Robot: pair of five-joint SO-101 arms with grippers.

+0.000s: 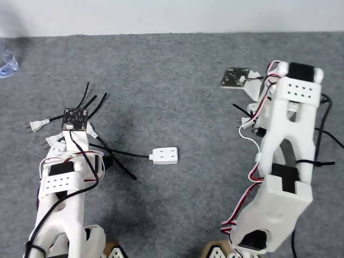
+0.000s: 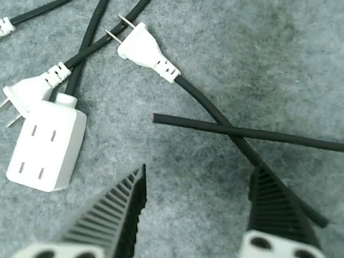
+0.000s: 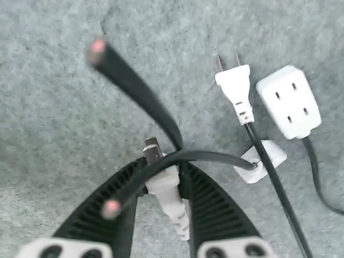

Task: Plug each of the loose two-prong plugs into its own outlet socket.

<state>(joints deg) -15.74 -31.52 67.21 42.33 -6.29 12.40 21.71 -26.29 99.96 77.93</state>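
Grey felt tabletop (image 1: 172, 70) under a pale wall (image 1: 161, 16), left gripper (image 2: 200, 172) fingers spread wide, black cord (image 2: 242, 131) and loose plugs (image 2: 142, 51) lying beyond the tips, right gripper (image 3: 164, 166) clamped on a held plug (image 3: 166, 191), outlet block (image 3: 290, 102) near.

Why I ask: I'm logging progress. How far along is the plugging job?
Done: nothing; the outlet block near the open left gripper has empty slots. In hand: the right gripper is shut on a white two-prong plug. Left: every plug, including the loose plugs lying nearby.
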